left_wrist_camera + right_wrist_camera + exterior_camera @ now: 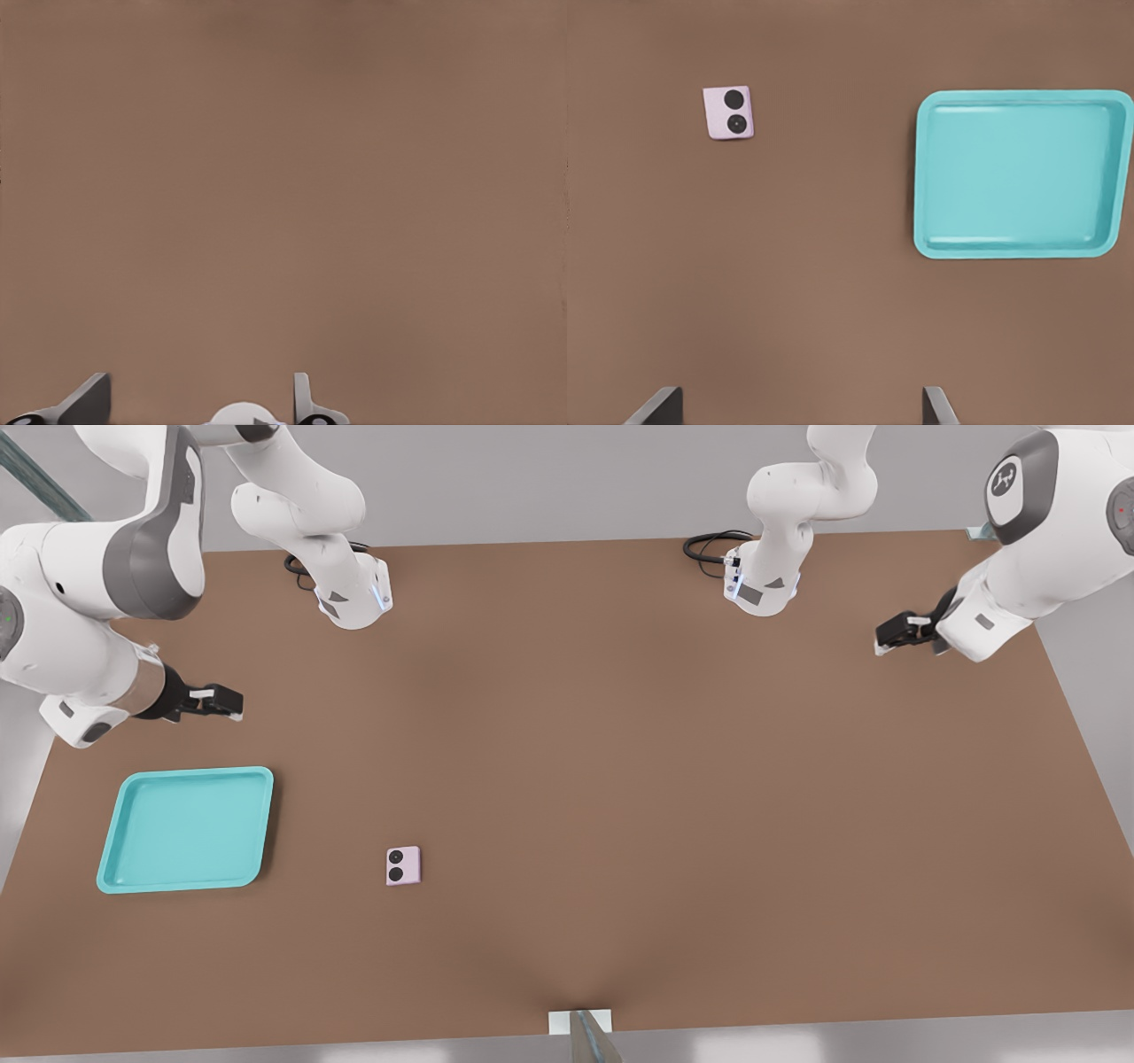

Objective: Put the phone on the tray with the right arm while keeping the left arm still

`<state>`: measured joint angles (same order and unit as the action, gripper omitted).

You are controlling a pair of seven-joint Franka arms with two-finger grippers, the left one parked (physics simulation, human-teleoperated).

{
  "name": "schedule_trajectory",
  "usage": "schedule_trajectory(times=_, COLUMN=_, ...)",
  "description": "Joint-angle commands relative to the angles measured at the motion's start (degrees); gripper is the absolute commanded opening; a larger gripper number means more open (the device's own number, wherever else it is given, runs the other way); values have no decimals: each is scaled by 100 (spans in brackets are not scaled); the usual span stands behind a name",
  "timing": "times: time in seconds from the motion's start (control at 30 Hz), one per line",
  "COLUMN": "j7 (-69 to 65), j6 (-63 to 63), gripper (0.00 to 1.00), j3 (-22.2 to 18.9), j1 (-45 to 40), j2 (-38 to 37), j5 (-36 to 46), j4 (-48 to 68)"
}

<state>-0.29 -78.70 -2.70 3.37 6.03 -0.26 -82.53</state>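
Gripper (232, 705) spread, above table – phone (403, 865), tray (188, 829) well apart.

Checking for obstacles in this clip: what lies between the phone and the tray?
Only bare brown table separates the phone from the tray, in the front and right wrist views. The open gripper hovers beyond the tray.

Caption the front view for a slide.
Open gripper hovers above the table beyond the tray; phone lies apart on tray's right.
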Motion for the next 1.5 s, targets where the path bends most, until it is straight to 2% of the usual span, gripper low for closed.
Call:
schedule_trajectory(times=0.0, j7=20, j6=-708, gripper=100, j3=6, j1=-11, j2=12, j5=8, j4=-9)
schedule_trajectory(times=0.07, j7=99, j6=-989, gripper=100, j3=138, j1=24, j2=302, j5=17, j4=44)
schedule_trajectory(times=0.17, j7=117, j6=-1893, gripper=100, j3=411, j1=111, j2=1127, j5=8, j4=27)
schedule_trajectory(times=0.3, j7=214, j6=-3483, gripper=100, j3=481, j1=419, j2=2262, j5=17, j4=-368)
schedule_trajectory(times=0.37, j7=442, j6=-4469, gripper=100, j3=490, j1=437, j2=2420, j5=17, j4=-1062)
schedule_trajectory(times=0.57, j7=469, j6=-5419, gripper=100, j3=499, j1=208, j2=3035, j5=210, j4=-1169)
schedule_trajectory(times=0.7, j7=864, j6=-5665, gripper=100, j3=692, j1=375, j2=3361, j5=210, j4=-975)
schedule_trajectory(times=0.87, j7=1110, j6=-5648, gripper=100, j3=692, j1=674, j2=3694, j5=166, j4=-685)
schedule_trajectory(times=1.0, j7=1137, j6=-5718, gripper=100, j3=674, j1=683, j2=3914, j5=-229, j4=-650)
schedule_trajectory(times=1.47, j7=1119, j6=-5744, gripper=100, j3=666, j1=718, j2=4028, j5=-396, j4=-791)
